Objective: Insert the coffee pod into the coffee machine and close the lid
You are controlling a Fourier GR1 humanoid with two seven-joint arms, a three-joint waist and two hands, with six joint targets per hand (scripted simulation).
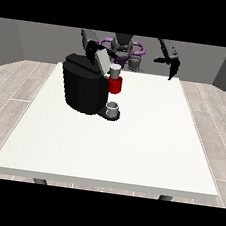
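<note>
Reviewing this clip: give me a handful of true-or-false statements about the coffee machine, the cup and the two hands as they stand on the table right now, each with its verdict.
1. The coffee machine stands on the half of the white table at the view's left. True.
2. The machine's lid is shut flat. False: it stands tilted up, open.
3. A small grey cup sits at the machine's base, below the red part. True.
4. The hand at the view's right is resting on the cup. False: it hangs in the air near the table's far edge, away from the machine.
5. The hand at the view's left is by the machine's top. True.
</note>
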